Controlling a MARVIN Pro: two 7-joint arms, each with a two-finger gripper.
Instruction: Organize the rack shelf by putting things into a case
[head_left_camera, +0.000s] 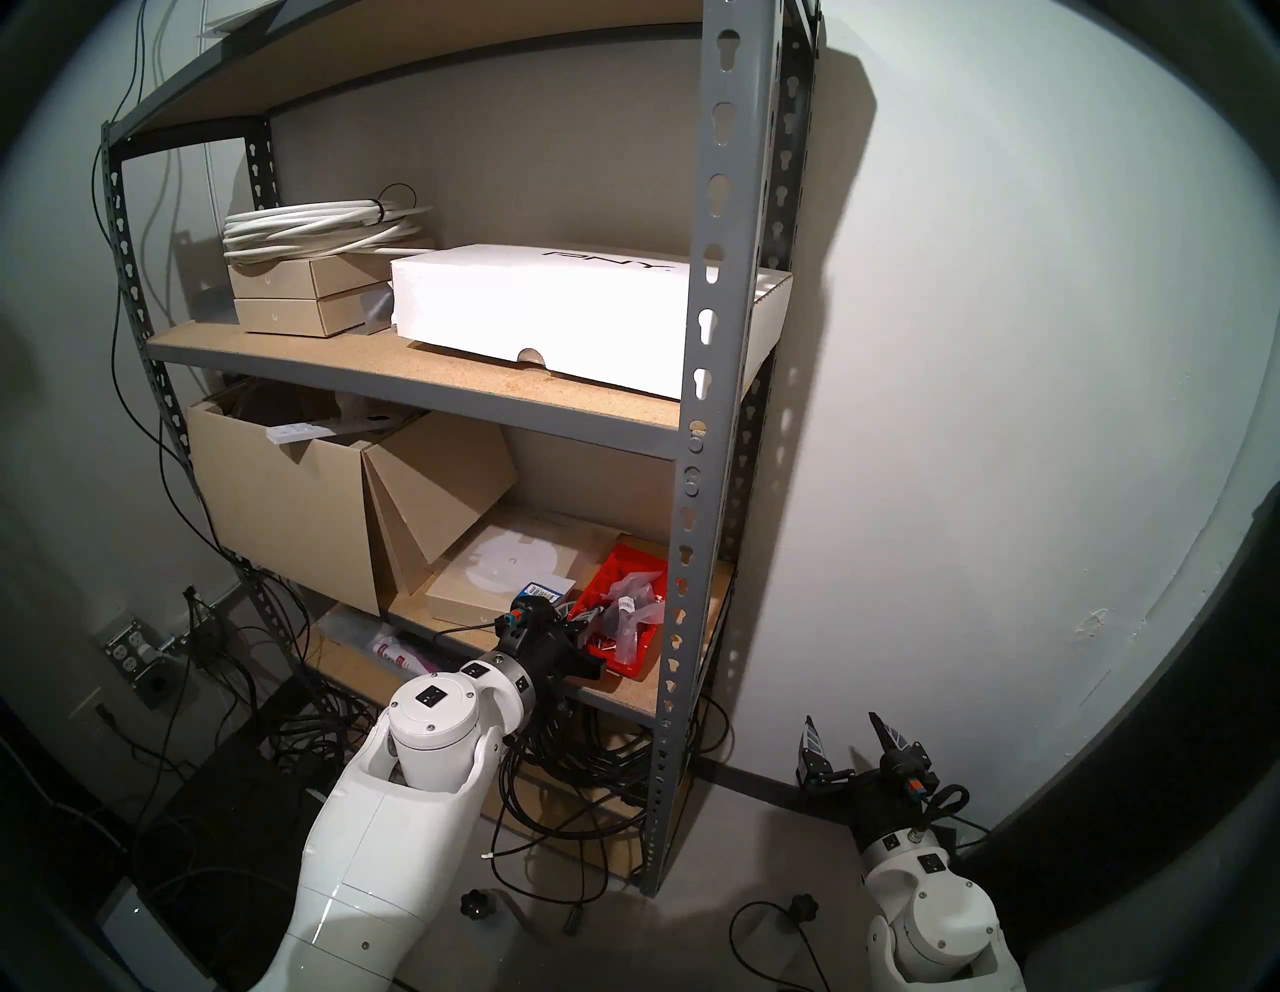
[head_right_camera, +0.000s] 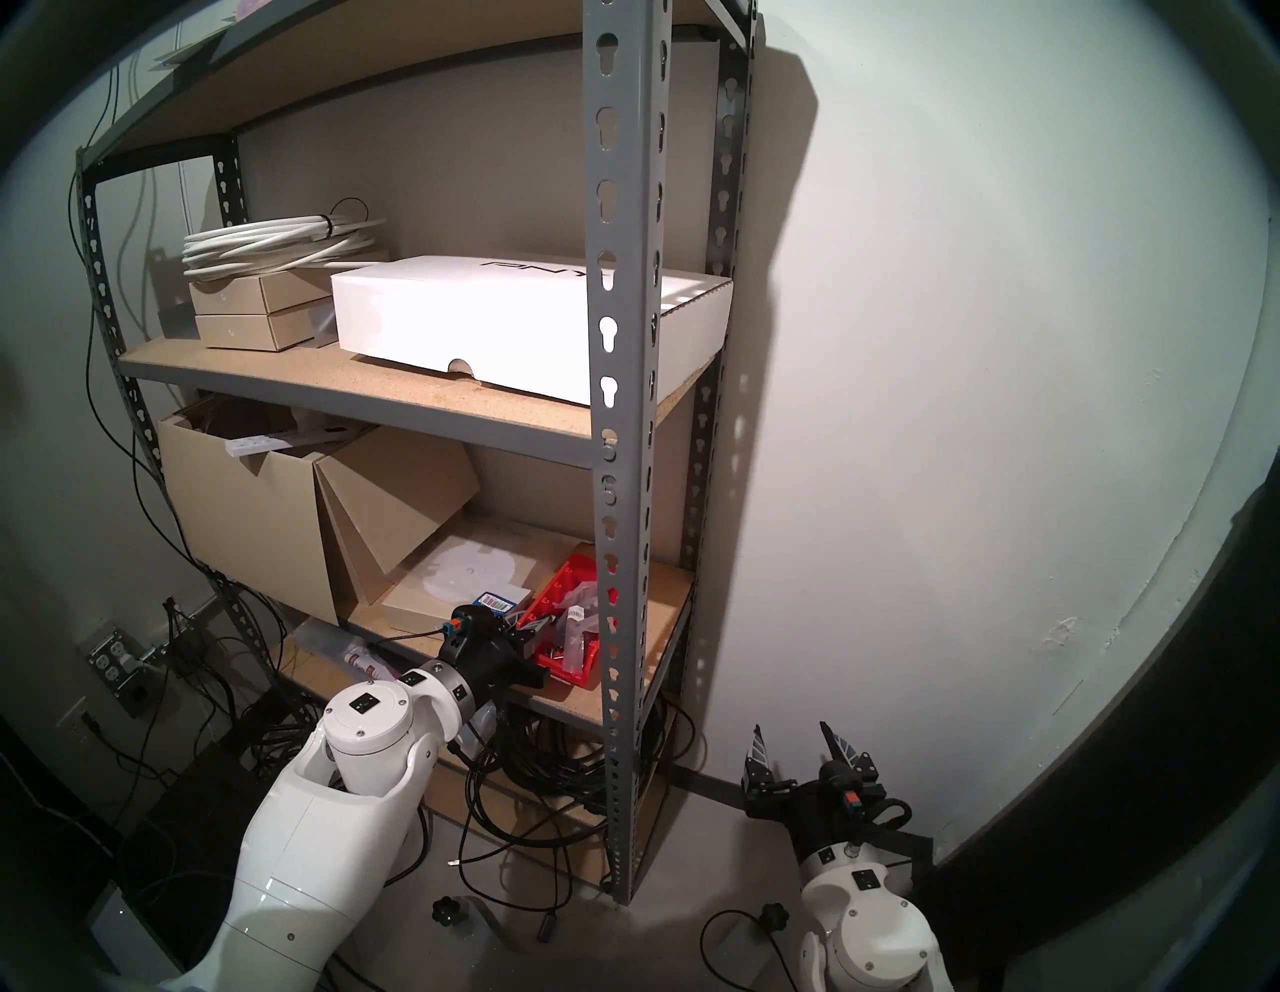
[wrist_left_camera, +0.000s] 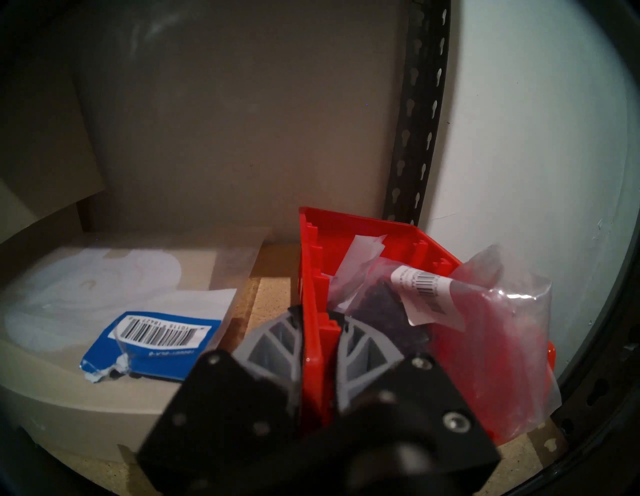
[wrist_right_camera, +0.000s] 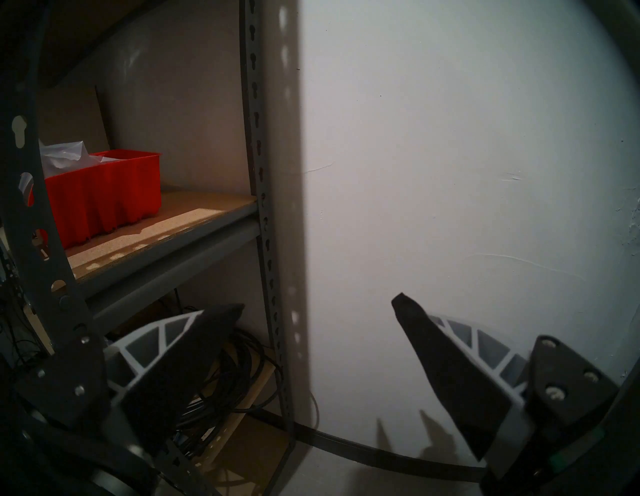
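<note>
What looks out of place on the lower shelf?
The left end effector is shut on the red bin's side wall, not on a bag. One bag spills over the bin's far rim.

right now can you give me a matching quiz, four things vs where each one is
1. red bin
2. PNY box
3. left gripper
4. right gripper

a. middle shelf
b. open, off to the rack's right
c. closed on the bin's side wall
d. lower shelf, holding plastic bags

Pairs: 1-d, 2-a, 3-c, 4-b
</note>
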